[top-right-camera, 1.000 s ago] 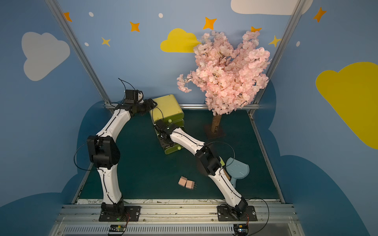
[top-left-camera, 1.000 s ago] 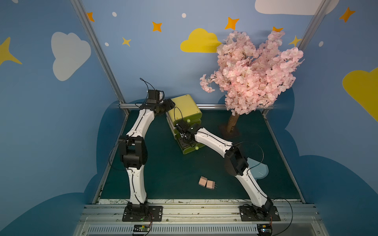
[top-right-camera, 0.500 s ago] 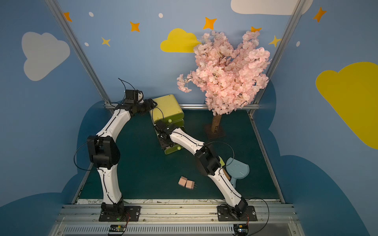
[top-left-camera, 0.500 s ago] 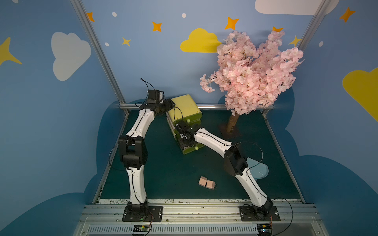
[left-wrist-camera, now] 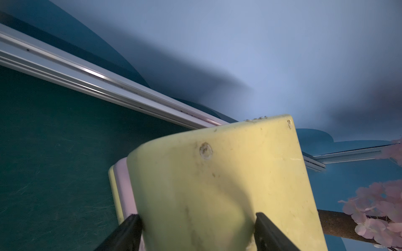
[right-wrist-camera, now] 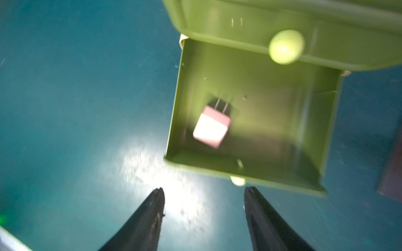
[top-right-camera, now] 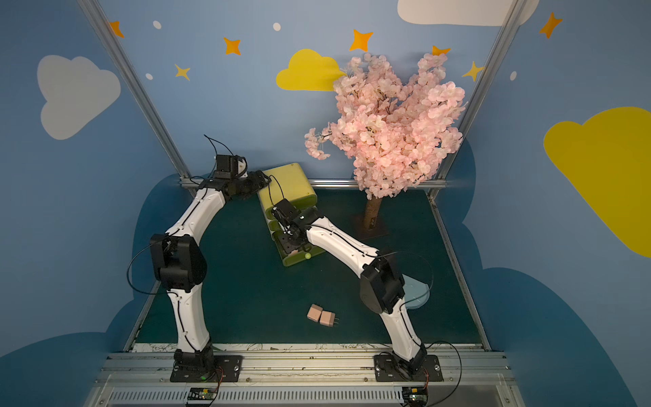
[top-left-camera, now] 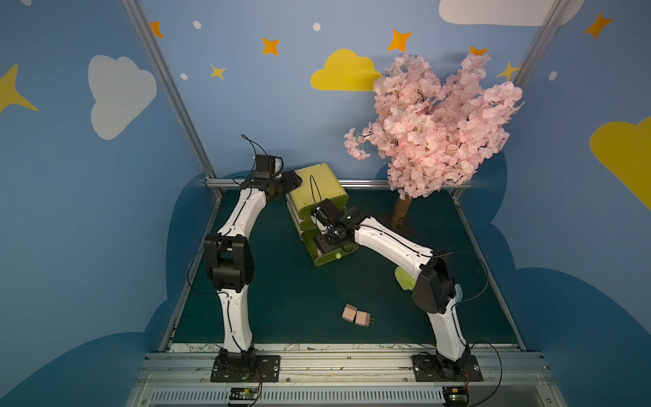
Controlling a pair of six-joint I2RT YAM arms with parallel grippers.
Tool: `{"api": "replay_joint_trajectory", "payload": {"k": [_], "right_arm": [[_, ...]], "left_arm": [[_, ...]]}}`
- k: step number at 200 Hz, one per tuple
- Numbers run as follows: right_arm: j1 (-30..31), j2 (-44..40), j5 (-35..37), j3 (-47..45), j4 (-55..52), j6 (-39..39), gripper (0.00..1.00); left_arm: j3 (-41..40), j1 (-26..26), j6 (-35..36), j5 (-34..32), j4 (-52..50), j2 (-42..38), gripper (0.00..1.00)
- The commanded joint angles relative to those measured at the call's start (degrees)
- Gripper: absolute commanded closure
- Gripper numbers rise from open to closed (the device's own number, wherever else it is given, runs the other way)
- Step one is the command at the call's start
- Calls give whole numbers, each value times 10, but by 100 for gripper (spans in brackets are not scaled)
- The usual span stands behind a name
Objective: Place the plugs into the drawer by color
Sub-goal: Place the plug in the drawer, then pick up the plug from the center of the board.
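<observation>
The yellow-green drawer (top-left-camera: 318,188) (top-right-camera: 289,183) stands at the back of the mat, with its bottom tray (top-left-camera: 329,260) (right-wrist-camera: 272,113) pulled out. One pink plug (right-wrist-camera: 212,127) lies inside that tray, prongs toward the chest. Two more pink plugs (top-left-camera: 355,315) (top-right-camera: 321,314) lie side by side on the mat near the front. My left gripper (top-left-camera: 294,179) (left-wrist-camera: 196,217) is shut on the chest's rear top corner. Over the tray's front edge my right gripper (top-left-camera: 326,243) (right-wrist-camera: 204,190) hangs open, holding nothing. No blue or green plugs show.
A pink blossom tree (top-left-camera: 433,123) on a brown base (top-left-camera: 401,225) stands at the back right. Pale green (top-left-camera: 403,278) and blue (top-right-camera: 417,290) paddle-like tools lie under my right arm. An aluminium rail (left-wrist-camera: 108,87) runs along the back edge.
My right gripper's jaws have spread wider above the pulled-out tray. The left arm keeps its hold on the chest and has not moved.
</observation>
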Motion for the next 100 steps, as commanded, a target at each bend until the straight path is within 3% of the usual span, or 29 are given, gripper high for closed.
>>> {"api": "replay_joint_trajectory", "payload": {"k": [1,25,65,100], "right_arm": [[30,-44,36,-76,-14,-36,37],[48,-88,45,-161,-29,-11,37],[88,-148,-6,-304,-5,47,40],[121,-168,-12,-371,-1,85,39]], "left_arm": [[-17,-16,13,6,-81,14,19],[-16,-18,14,5,-82,14,19],[-16,-22,18,1,-85,12,19],[-17,-24,21,-2,-88,11,19]]}}
